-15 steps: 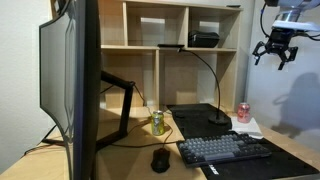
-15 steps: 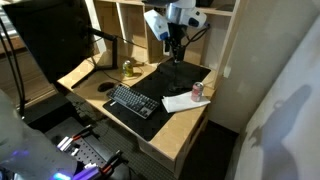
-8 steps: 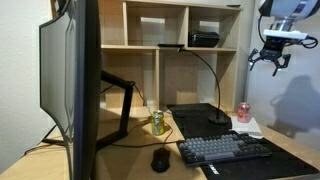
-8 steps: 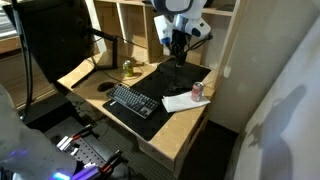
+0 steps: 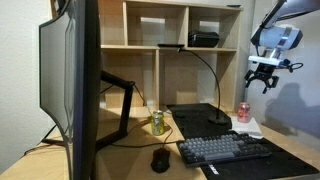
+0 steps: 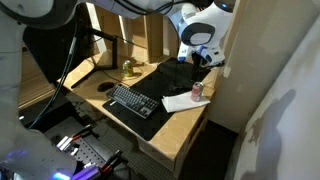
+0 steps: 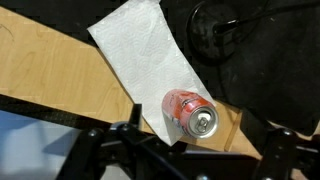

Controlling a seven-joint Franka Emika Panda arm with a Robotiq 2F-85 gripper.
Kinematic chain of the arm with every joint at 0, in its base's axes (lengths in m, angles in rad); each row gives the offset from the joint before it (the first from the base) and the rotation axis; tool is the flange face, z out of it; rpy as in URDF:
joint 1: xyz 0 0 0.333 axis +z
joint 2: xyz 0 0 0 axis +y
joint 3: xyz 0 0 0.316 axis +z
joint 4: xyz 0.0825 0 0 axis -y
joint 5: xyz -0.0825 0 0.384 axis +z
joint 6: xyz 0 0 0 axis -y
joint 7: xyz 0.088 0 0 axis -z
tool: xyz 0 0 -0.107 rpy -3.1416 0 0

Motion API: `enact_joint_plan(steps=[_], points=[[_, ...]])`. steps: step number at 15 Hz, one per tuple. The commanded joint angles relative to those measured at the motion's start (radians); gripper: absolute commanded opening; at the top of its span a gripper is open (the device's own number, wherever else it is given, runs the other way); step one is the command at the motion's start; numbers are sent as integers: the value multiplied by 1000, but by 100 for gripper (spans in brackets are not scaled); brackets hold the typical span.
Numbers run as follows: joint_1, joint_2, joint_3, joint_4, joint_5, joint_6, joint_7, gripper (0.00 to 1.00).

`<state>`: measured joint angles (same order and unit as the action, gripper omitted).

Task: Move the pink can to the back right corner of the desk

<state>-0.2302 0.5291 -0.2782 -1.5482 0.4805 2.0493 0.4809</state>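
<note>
At the wrist view's lower centre, the pink can (image 7: 190,112) is seen upright on a paper napkin (image 7: 135,55), with the fingers of the gripper (image 5: 263,80) spread and empty.

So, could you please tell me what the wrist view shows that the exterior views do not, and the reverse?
Only the wrist view looks straight down on the pink can, showing its silvery top. Only the exterior views show the yellow-green can, keyboard, mouse, monitor and shelf unit. Both share the pink can, white paper, desk, black mat and the open end effector.
</note>
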Motion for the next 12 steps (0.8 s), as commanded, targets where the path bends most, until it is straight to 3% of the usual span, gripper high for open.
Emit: enact_joint_plan(steps=[1, 3, 7, 12], points=[[-29, 7, 32, 15, -18, 1, 18, 100], [-13, 59, 23, 60, -28, 43, 92, 100], [-51, 190, 61, 190, 47, 0, 281, 100], [-88, 288, 88, 310, 32, -25, 414, 100]])
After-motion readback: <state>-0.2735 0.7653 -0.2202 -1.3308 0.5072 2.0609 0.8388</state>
